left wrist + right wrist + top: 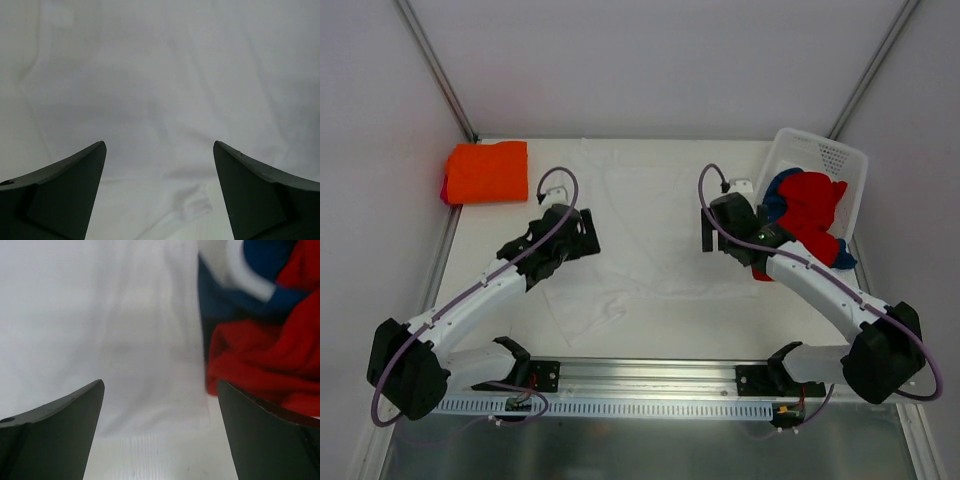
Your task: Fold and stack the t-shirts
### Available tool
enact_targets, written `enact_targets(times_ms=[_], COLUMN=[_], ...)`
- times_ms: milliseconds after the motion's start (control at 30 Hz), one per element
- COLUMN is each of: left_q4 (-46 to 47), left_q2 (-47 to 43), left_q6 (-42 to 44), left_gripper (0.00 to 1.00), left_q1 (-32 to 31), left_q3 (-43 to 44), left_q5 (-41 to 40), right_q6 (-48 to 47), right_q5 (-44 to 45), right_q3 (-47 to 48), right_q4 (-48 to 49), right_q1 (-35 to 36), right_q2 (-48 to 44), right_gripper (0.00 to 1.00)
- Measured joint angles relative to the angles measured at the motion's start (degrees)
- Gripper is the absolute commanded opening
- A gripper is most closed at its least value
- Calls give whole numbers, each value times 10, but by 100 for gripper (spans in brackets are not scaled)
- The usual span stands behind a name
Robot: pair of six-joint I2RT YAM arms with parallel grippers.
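Note:
A white t-shirt point(645, 225) lies spread flat across the middle of the table, hard to tell from the white top. My left gripper point(582, 230) is open over its left side; the left wrist view shows only white cloth point(160, 100) between the fingers. My right gripper point(708, 232) is open over its right edge; the right wrist view shows the shirt's ribbed hem point(145, 450). A folded orange t-shirt point(487, 171) lies at the far left on something red. Red point(812, 205) and blue point(775, 190) shirts spill from the basket and also show in the right wrist view point(265, 360).
The white perforated basket point(835, 160) stands tilted at the far right, close behind my right gripper. Metal frame posts rise at both back corners. A slotted rail point(650, 405) runs along the near edge between the arm bases.

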Motion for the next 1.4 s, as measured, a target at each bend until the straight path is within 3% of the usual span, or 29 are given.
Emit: enact_targets(times_ms=[100, 233, 400, 600, 767, 1067, 1400], left_q4=[-45, -55, -55, -57, -69, -82, -83], left_q2=[-69, -115, -115, -123, -141, -96, -58], left_q6=[-40, -74, -87, -89, -89, -80, -71], left_gripper=[89, 88, 88, 88, 88, 88, 88], left_q1=[-37, -43, -44, -44, -44, -44, -44], left_q3=[-68, -95, -95, -96, -97, -88, -66], left_q5=[17, 16, 16, 16, 11, 5, 2], right_q6=[30, 41, 38, 31, 40, 80, 105], right_q5=[-54, -122, -187, -199, -215, -144, -57], right_q3=[-82, -94, -3, 129, 160, 72, 45], right_q4=[-3, 24, 73, 112, 125, 100, 27], right_q1=[16, 0, -75, -141, -209, -299, -299], right_q2=[-38, -26, 96, 242, 299, 237, 109], right_gripper=[99, 100, 95, 95, 96, 99, 99])
